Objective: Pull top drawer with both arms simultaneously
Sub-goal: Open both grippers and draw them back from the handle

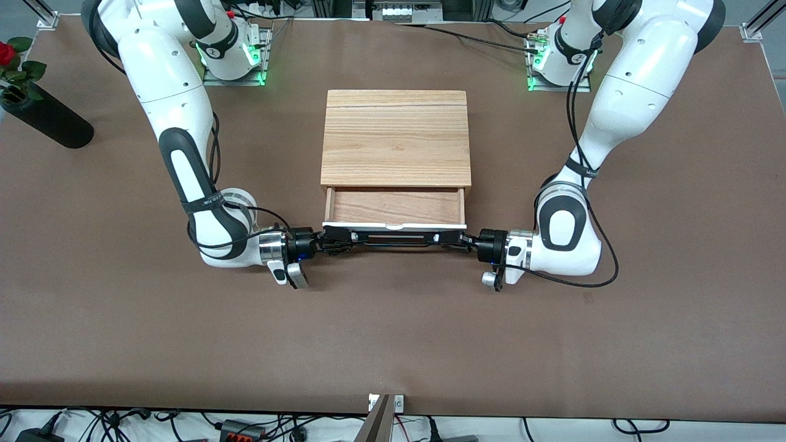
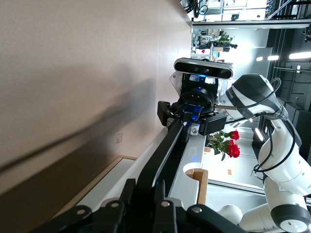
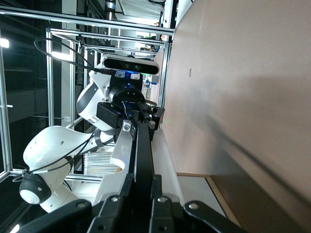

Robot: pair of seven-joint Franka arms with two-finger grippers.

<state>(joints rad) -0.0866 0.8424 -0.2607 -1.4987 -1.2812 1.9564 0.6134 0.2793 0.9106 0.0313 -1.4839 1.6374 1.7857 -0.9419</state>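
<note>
The top drawer [image 1: 396, 207] stands partly pulled out of the wooden cabinet [image 1: 396, 135], and its light-wood tray is empty. Its white front panel [image 1: 393, 226] carries a black bar handle [image 1: 396, 238]. My left gripper [image 1: 457, 240] is shut on the handle's end toward the left arm. My right gripper [image 1: 334, 239] is shut on the end toward the right arm. In the left wrist view the left gripper [image 2: 153, 191] clamps the handle [image 2: 170, 150], with the right gripper [image 2: 187, 114] at the handle's other end. In the right wrist view the right gripper [image 3: 142, 187] clamps the handle [image 3: 143, 150].
A black vase with a red rose [image 1: 43, 116] lies near the table edge at the right arm's end. Brown table surface [image 1: 393, 344] stretches from the drawer front toward the front camera. Both forearms lie low beside the drawer.
</note>
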